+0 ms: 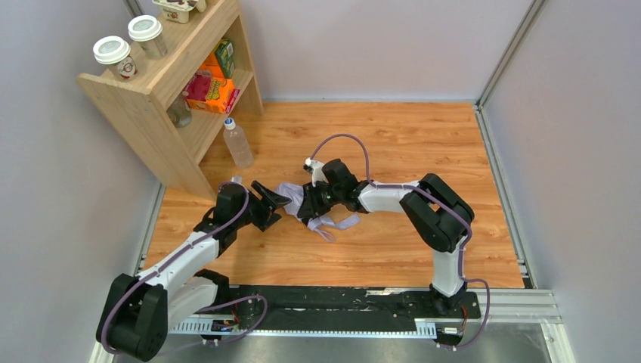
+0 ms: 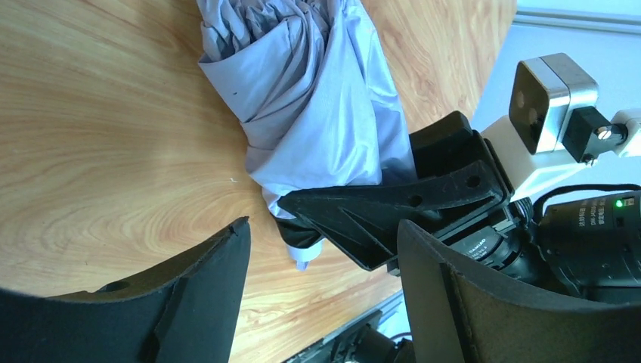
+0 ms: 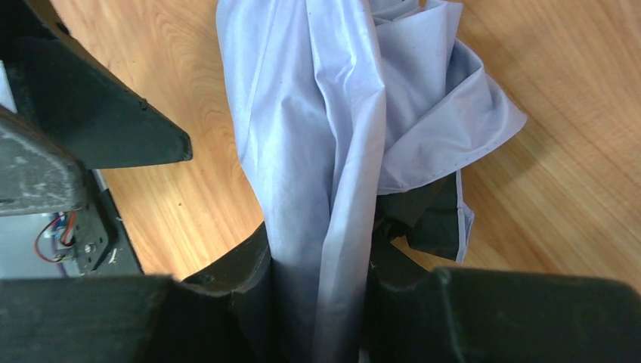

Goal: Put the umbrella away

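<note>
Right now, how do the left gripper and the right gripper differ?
The left gripper stands open, holding nothing; the right gripper is shut on the umbrella. The left gripper points at one end of the umbrella; the right gripper clamps across its folds. Both hang low over the wooden table, facing each other.

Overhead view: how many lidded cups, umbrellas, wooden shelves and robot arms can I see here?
Lidded cups: 2
Umbrella: 1
Wooden shelf: 1
Robot arms: 2
Total: 6
</note>
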{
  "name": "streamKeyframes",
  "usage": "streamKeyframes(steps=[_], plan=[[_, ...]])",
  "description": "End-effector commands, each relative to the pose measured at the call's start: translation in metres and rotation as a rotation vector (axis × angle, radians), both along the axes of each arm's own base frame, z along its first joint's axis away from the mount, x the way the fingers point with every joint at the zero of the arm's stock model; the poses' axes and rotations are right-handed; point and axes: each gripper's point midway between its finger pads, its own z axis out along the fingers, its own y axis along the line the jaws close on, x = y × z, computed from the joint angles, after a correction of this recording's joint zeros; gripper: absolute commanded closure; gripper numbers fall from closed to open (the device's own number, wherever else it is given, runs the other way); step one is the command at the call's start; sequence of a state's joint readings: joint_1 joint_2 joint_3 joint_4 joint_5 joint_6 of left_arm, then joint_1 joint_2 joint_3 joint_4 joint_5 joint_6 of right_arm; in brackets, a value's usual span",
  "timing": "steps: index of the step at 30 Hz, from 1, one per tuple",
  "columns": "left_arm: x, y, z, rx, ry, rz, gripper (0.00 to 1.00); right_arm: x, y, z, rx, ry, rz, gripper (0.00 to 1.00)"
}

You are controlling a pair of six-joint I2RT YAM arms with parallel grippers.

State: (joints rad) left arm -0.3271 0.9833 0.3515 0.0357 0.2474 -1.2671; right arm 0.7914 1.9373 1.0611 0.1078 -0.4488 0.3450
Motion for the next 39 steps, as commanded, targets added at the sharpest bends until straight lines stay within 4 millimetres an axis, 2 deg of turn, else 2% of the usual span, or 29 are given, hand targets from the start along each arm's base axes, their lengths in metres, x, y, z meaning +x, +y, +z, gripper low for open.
streamKeyframes(steps=[1, 2, 3, 4, 5, 11, 14, 20, 23, 27, 28, 30, 32, 33, 34, 35, 39], plan=[[0.013, -0.005, 0.012, -0.050, 0.052, 0.038, 0.23, -0.068, -0.056, -0.087, -0.236, 0.317, 0.039, 1.00], [0.015, -0.004, 0.012, -0.029, 0.087, 0.047, 0.23, -0.067, -0.057, -0.087, -0.230, 0.325, 0.033, 1.00], [0.009, -0.001, -0.002, 0.014, 0.166, 0.049, 0.23, -0.065, -0.057, -0.087, -0.226, 0.326, 0.030, 1.00], [0.016, -0.001, 0.005, 0.029, 0.170, 0.053, 0.22, -0.065, -0.057, -0.088, -0.226, 0.329, 0.032, 1.00], [0.016, 0.000, 0.001, 0.055, 0.209, 0.051, 0.22, -0.064, -0.056, -0.087, -0.221, 0.330, 0.033, 1.00], [0.034, 0.009, -0.007, 0.138, 0.213, 0.093, 0.22, -0.061, -0.050, -0.083, -0.193, 0.336, 0.048, 1.00], [0.032, 0.008, -0.026, 0.160, 0.278, 0.084, 0.22, -0.060, -0.047, -0.082, -0.187, 0.341, 0.055, 1.00], [0.023, 0.008, -0.049, 0.208, 0.387, 0.063, 0.21, -0.056, -0.048, -0.080, -0.184, 0.338, 0.058, 1.00], [0.028, 0.016, -0.055, 0.265, 0.378, 0.104, 0.21, -0.055, -0.046, -0.077, -0.176, 0.336, 0.064, 1.00], [0.049, 0.010, -0.068, 0.260, 0.305, 0.109, 0.21, -0.056, -0.043, -0.076, -0.166, 0.349, 0.078, 1.00], [0.054, 0.008, -0.076, 0.265, 0.303, 0.102, 0.21, -0.056, -0.043, -0.076, -0.164, 0.349, 0.079, 1.00], [0.050, 0.007, -0.094, 0.275, 0.347, 0.094, 0.21, -0.057, -0.042, -0.075, -0.160, 0.356, 0.086, 1.00], [0.046, 0.008, -0.107, 0.287, 0.347, 0.082, 0.33, -0.057, -0.041, -0.075, -0.155, 0.362, 0.095, 1.00], [0.045, 0.012, -0.111, 0.303, 0.342, 0.094, 0.45, -0.058, -0.040, -0.073, -0.149, 0.368, 0.103, 1.00], [0.036, 0.016, -0.120, 0.313, 0.361, 0.100, 0.52, -0.058, -0.039, -0.072, -0.146, 0.369, 0.105, 1.00], [0.038, 0.016, -0.119, 0.303, 0.338, 0.111, 0.66, -0.059, -0.039, -0.071, -0.145, 0.370, 0.110, 1.00], [0.029, 0.018, -0.123, 0.308, 0.327, 0.098, 0.91, -0.054, -0.039, -0.054, -0.152, 0.338, 0.099, 0.98]])
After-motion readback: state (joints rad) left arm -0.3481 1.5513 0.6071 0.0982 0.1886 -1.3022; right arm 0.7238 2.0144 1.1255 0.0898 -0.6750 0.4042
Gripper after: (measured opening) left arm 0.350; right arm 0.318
